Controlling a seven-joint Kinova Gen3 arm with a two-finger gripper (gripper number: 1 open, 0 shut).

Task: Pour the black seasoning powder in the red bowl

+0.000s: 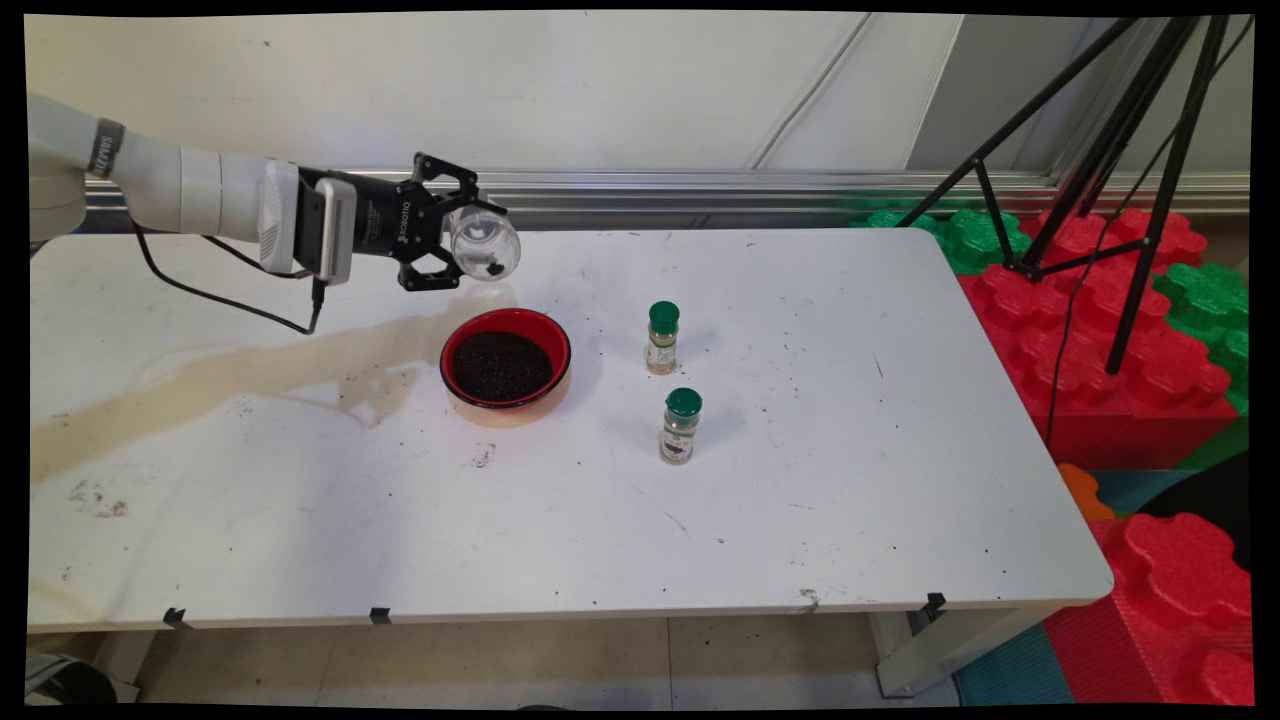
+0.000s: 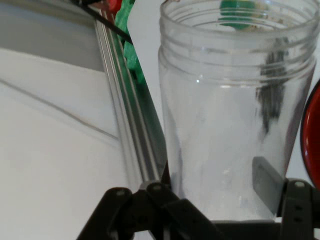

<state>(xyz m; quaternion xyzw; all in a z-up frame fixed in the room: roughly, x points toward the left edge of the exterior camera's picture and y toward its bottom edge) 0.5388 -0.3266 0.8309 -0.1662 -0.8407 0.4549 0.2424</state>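
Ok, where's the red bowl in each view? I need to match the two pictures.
Main view: the red bowl of dark grains stands left of centre on the table, below the gripper.
Hand view: only a red sliver at the right edge.
Shared landmark: the clear jar that the gripper holds.

Arm (image 1: 190, 190): white, smooth cylindrical links; grey band with dark lettering near the left end. Wrist ends in a light grey block. Black cable (image 1: 225, 300) hangs in a loop beneath the wrist. Gripper (image 1: 470, 240): black two-finger type, open-frame linkage, white lettering along its body; round pivot pins visible in hand view.
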